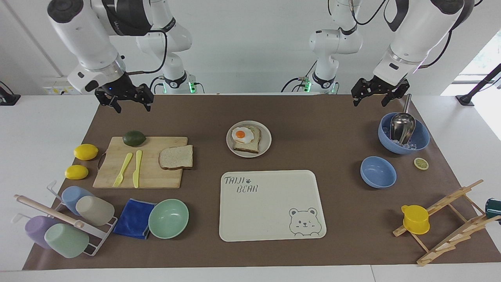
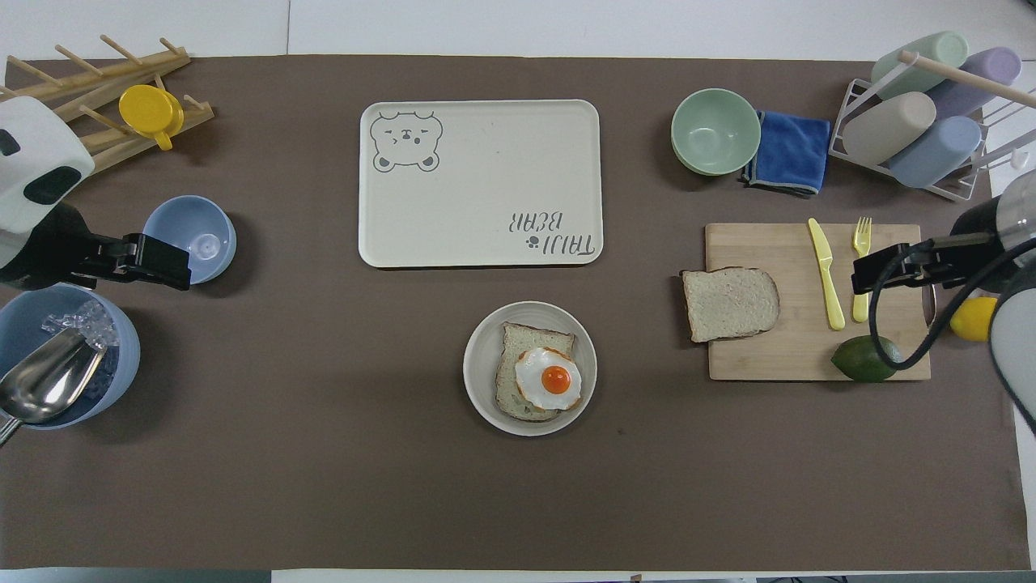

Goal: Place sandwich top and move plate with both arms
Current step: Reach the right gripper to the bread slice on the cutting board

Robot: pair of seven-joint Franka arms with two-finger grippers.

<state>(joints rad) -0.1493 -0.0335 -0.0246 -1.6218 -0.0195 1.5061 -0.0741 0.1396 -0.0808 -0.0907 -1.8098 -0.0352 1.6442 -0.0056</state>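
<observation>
1. Right gripper (image 1: 125,102): raised over the brown-covered tabletop (image 1: 313,117), fingers (image 1: 116,107) apart, holding nothing.
2. Left gripper (image 1: 377,98): raised beside the large blue bowl holding a metal scoop (image 1: 403,133), fingers (image 1: 355,100) apart, holding nothing.
3. Sandwich top, a squarish slice of pale speckled bread with brown crust (image 1: 176,157): lies flat on the rectangular wooden cutting board (image 1: 117,178), well apart from the right fingers, toward the table's middle from them.
4. Plate, small, round, cream-white (image 1: 267,139): rests on the tabletop between the two pairs of fingers, carrying a bread slice with a fried egg (image 1: 245,138).
5. Cream rectangular tray with a bear drawing (image 1: 270,203): lies just beside the plate, farther from the robots.
</observation>
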